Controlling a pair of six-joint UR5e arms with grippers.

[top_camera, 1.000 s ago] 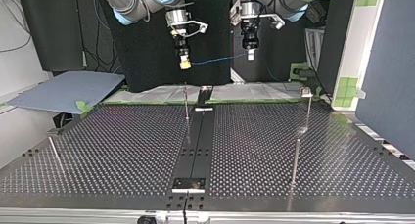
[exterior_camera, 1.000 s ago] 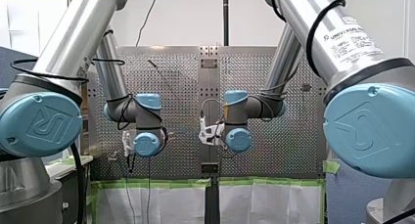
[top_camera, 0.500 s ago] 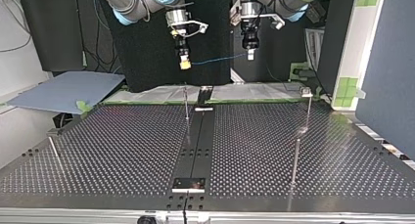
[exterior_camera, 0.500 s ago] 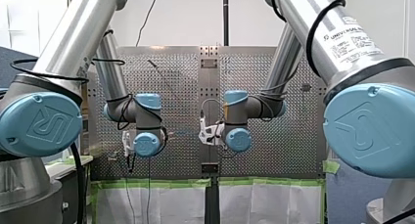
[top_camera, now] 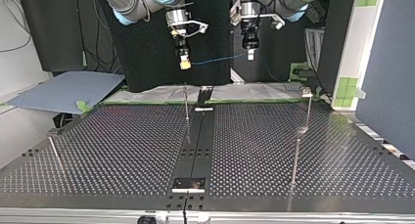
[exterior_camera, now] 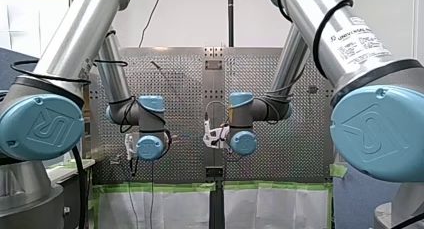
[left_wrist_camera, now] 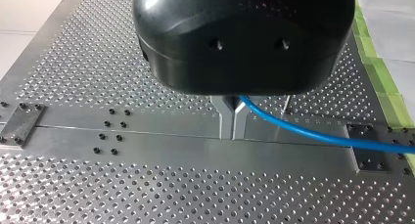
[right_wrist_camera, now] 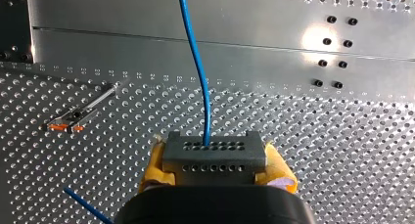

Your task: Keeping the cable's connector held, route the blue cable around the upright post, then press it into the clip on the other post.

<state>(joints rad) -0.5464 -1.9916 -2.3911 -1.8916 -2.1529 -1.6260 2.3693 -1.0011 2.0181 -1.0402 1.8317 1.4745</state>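
Right gripper (top_camera: 185,63) aloft, tight around connector (right_wrist_camera: 214,155); left gripper (left_wrist_camera: 233,123) aloft beside it, tight around blue cable (left_wrist_camera: 313,135)

1. In the top view the bench (top_camera: 122,150) lies bare across its left-centre stretch, giving wide room for a claw to pass.
2. A thin upright post (top_camera: 186,104) stands at the upper middle, beside the flat dark centre strip (top_camera: 195,145).
3. At the right, two slim posts block the way: a far one (top_camera: 308,109) and a nearer one (top_camera: 295,160).
4. A short thin post (top_camera: 54,153) stands at the left edge.
5. High in the upper middle, the blue cable (top_camera: 218,60) spans level from the connector (right_wrist_camera: 214,155) clamped in my right claw (top_camera: 184,65) to my left claw (top_camera: 250,56), which pinches it, barring the gap between them.
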